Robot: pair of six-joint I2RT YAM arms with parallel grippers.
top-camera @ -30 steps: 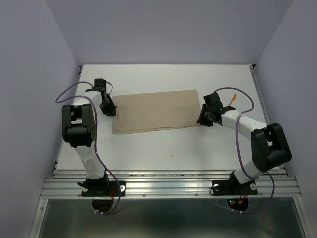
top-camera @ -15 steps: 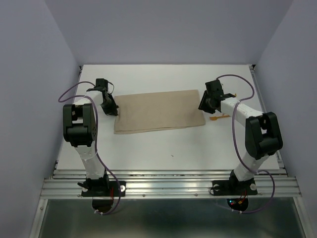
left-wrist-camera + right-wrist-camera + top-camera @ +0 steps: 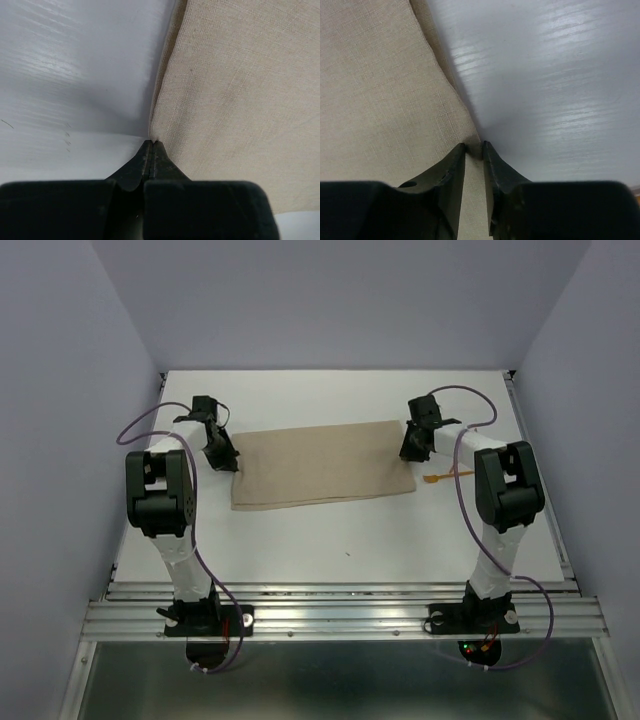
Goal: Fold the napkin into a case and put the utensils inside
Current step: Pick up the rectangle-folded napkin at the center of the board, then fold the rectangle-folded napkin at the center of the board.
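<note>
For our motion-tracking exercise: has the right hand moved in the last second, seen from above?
Yes. The right hand has moved from the napkin's near right corner along its right edge toward the table's far side.

It was a robotics lab cell: a white table (image 3: 330, 540) boxed by plain lavender walls (image 3: 350, 300), aluminium mounting rail (image 3: 340, 612) in front.

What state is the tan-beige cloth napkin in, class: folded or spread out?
Folded: the tan-beige cloth napkin lies oblong, a second layer showing at its edge.
</note>
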